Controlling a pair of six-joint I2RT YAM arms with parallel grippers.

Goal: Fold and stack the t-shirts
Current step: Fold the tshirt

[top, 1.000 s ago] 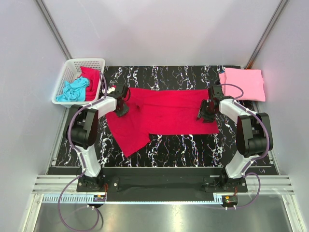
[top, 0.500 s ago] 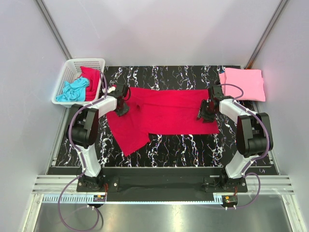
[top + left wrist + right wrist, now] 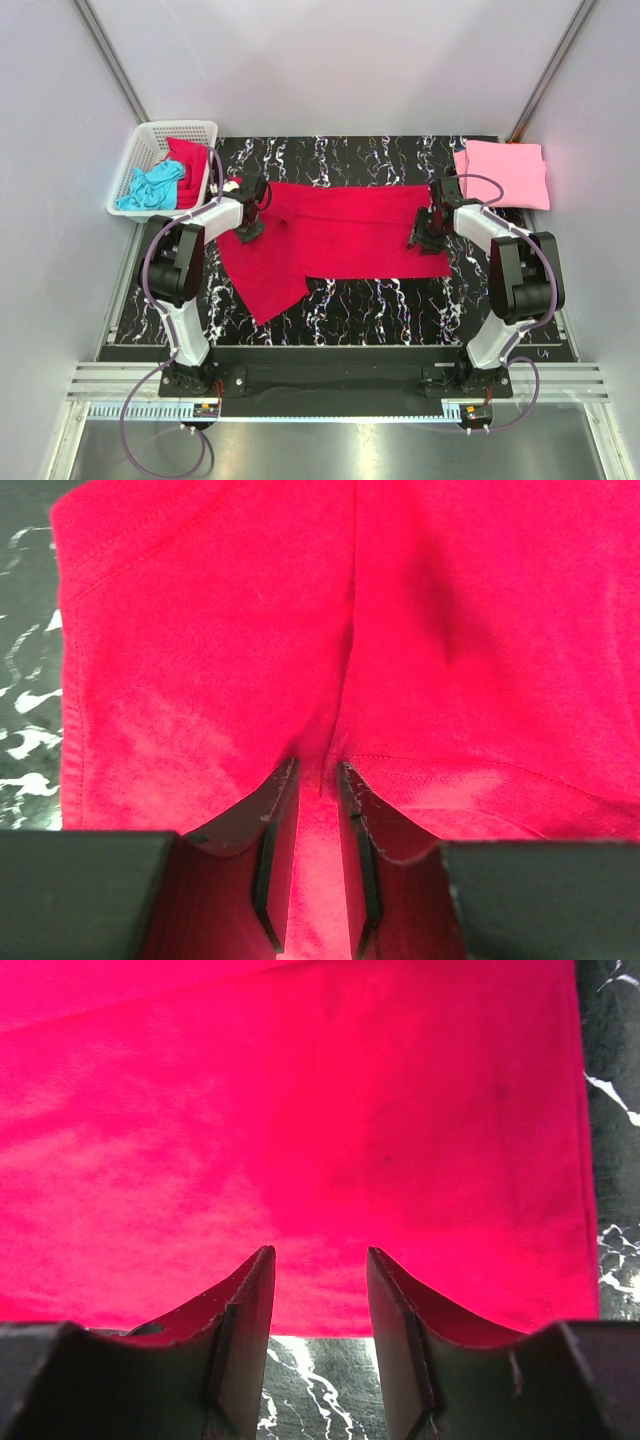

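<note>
Spread crimson t-shirt (image 3: 350, 230): left gripper (image 3: 316, 772) pinches its left end, right gripper (image 3: 318, 1256) parted over right hem, likely readying a fold.

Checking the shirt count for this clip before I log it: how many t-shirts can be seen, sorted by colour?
Red: 2 (spread red t-shirt; bunched red t-shirt in the basket)
Pink: 1 (folded pink t-shirt)
Turquoise: 1 (turquoise t-shirt, also in the basket)
Total: 4 visible
</note>
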